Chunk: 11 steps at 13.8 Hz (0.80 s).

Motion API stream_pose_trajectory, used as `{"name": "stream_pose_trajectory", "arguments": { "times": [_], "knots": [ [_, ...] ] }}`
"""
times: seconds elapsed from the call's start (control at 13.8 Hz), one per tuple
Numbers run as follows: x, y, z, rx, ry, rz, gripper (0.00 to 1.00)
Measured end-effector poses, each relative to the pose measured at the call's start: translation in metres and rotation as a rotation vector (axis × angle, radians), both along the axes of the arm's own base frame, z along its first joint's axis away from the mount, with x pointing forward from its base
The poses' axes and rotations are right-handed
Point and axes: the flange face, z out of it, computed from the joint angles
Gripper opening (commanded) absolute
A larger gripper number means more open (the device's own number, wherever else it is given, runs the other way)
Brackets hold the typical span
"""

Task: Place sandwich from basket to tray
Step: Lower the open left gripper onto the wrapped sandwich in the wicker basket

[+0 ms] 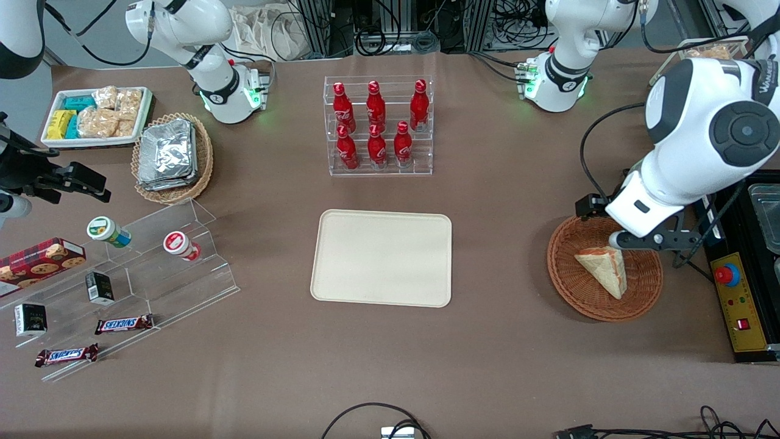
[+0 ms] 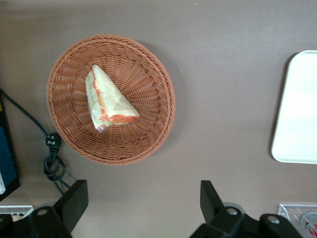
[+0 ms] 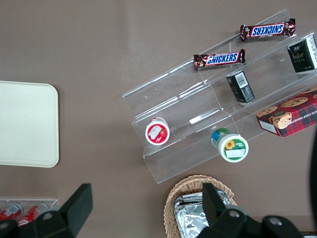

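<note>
The sandwich (image 1: 603, 268), a pale bread wedge with orange-red filling along its cut edge, lies in the reddish-brown wicker basket (image 1: 567, 292) toward the working arm's end of the table. The left wrist view shows the sandwich (image 2: 109, 99) lying flat in the basket (image 2: 158, 79). The left gripper (image 1: 655, 241) hovers above the basket's rim that is farther from the front camera. In the left wrist view the gripper (image 2: 143, 198) is open and empty over bare table beside the basket. The cream tray (image 1: 381, 259) lies empty mid-table, and its edge shows in the left wrist view (image 2: 299, 109).
A clear rack of red bottles (image 1: 378, 128) stands farther from the front camera than the tray. A black and yellow control box with a red button (image 1: 728, 274) and a black cable (image 2: 52, 158) lie beside the basket. Acrylic steps with snacks (image 1: 140, 274) stand toward the parked arm's end.
</note>
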Motion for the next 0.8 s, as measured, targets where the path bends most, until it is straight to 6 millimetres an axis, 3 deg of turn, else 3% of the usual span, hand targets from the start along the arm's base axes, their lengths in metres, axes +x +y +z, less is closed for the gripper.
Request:
{"name": "stream_pose_trajectory", "arguments": {
  "times": [0.29, 0.43, 0.58, 0.8],
  "knots": [
    [0.008, 0.034, -0.003, 0.018, 0.001, 0.052, 1.00],
    [0.011, 0.041, -0.009, 0.021, 0.012, 0.066, 1.00],
    [0.021, 0.057, -0.031, 0.022, 0.013, 0.125, 1.00],
    [0.028, 0.096, -0.087, 0.014, -0.051, 0.305, 1.00]
  ]
}}
